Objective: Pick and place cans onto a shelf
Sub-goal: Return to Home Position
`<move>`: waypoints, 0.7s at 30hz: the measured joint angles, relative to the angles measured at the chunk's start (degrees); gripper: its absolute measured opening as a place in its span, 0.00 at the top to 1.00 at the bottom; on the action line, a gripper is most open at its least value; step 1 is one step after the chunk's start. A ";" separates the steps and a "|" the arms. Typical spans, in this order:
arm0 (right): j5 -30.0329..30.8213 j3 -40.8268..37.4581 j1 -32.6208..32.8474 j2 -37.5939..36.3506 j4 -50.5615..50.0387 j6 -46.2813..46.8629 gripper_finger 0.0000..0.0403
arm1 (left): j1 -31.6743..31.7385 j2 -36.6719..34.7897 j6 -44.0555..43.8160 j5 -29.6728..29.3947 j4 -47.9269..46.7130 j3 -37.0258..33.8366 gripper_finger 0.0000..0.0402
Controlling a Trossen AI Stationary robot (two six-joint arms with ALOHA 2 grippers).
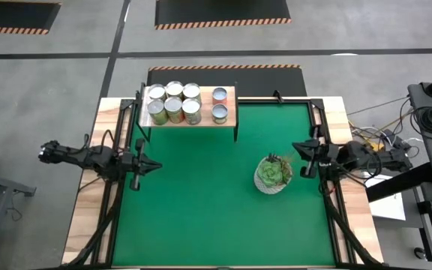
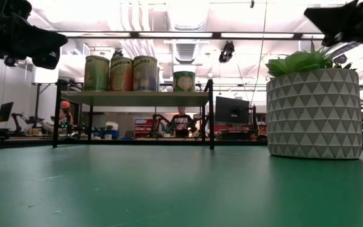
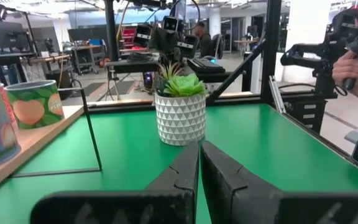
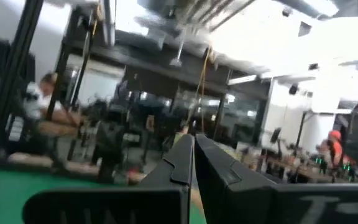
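**High view.** Shelf (image 1: 206, 120) at the far edge of the green mat (image 1: 201, 217), on the wood tabletop (image 1: 87, 225). Eight cans (image 1: 174, 109) upright on the board. Six packed in two rows of three at its left end, two more in a short column to their right, apart from the six. Left pincer (image 1: 156, 166) over the mat's left edge, pointing inward, fingers drawn to a single point, empty. Right pincer (image 1: 298, 148) over the mat's right edge, pointing inward. White plant pot (image 1: 271, 177) just beside it, well apart from the shelf.

**Low view.** Shelf on thin black legs at the far side of the mat. Four cans visible on top: three close together at left, one green-labelled apart at right. Plant pot nearer, at right. Left arm (image 2: 14, 34) and right arm (image 2: 351, 22) in the upper corners, clear of the mat.

**Left wrist view.** Left pincer narrow, fingers pressed together, nothing between. Plant pot straight ahead. Peach-labelled can on the shelf's end, another nearer, partly cut off. Person's hand (image 3: 353, 62) on a dark handle beyond the tabletop.

**Right wrist view.** Right pincer narrow, fingers pressed together, empty, aimed into a blurred room.
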 joint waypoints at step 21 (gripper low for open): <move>1.10 -0.07 0.00 0.21 -8.33 -1.35 0.98 | -0.02 1.09 -5.34 3.48 8.10 -4.86 1.00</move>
